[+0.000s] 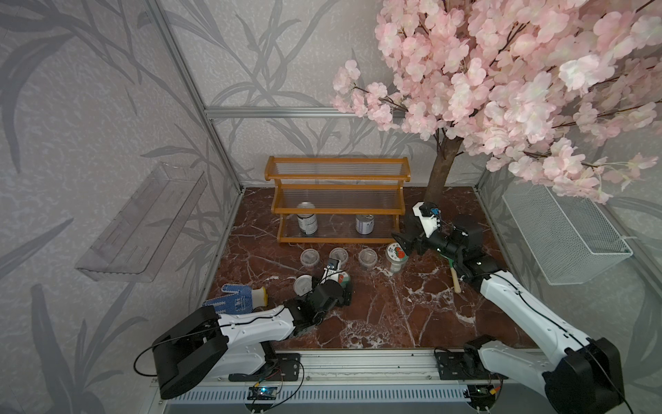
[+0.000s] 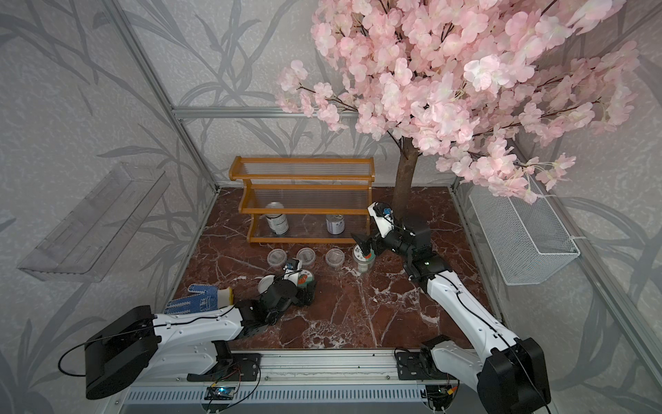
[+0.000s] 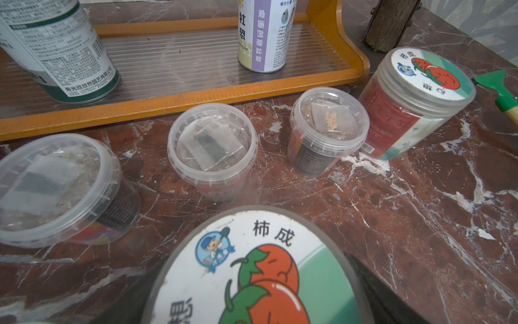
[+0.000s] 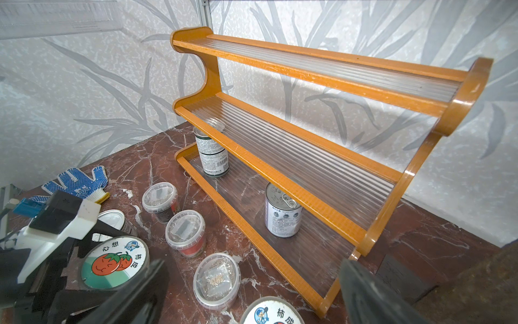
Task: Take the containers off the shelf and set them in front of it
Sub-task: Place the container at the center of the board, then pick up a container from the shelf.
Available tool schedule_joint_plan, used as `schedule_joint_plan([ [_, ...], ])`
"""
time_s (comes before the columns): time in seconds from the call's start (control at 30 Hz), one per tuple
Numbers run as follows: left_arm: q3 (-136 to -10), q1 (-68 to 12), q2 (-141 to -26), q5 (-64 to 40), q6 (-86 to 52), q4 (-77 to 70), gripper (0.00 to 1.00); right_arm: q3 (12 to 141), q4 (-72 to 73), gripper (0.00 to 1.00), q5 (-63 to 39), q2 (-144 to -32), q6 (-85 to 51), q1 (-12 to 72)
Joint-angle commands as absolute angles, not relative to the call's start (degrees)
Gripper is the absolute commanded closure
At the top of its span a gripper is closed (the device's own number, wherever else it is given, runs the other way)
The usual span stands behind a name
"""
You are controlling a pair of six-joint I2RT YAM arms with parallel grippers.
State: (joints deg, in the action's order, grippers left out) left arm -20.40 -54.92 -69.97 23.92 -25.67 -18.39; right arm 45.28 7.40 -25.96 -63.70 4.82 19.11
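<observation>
Two labelled silver tins stand upright on the bottom tier of the shelf: the green-banded can and the purple-striped can. Three clear lidded cups sit in a row on the marble top just before it. The near jar, its white lid printed with red tomatoes, stands between the jaws of the left gripper; whether they clamp it I cannot tell. The far jar stands close beneath the right gripper, which is spread wide and holds nothing.
</observation>
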Motion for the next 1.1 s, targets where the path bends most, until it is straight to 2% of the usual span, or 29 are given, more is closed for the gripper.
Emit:
schedule_joint_plan([
  [0.0,-20.8,-54.8,-71.4,24.8,-26.2,-19.9,0.06,46.1,7.0,0.01,-25.7,-63.4,5.7,19.0],
  [0.37,-23.5,-54.9,-68.7,25.1,-26.1,-14.3,0.0,45.9,7.0,0.01,-25.6,-63.5,5.5,18.7],
  [0.7,-32.2,-53.6,-58.2,28.1,-24.5,0.4,0.0,45.8,8.3,0.01,-27.4,-64.4,4.0,18.7],
  [0.77,-33.5,-49.8,-56.3,25.3,-23.6,3.3,0.0,45.5,8.8,0.01,-28.7,-64.6,3.5,18.8],
  [0.83,-33.8,-42.8,-56.2,19.6,-21.3,3.1,0.0,44.9,9.9,0.01,-28.8,-64.7,2.7,19.1],
  [1.07,-37.9,-25.7,-64.7,9.1,-10.1,-4.7,0.0,44.8,10.5,0.01,-28.7,-65.3,1.8,19.8],
])
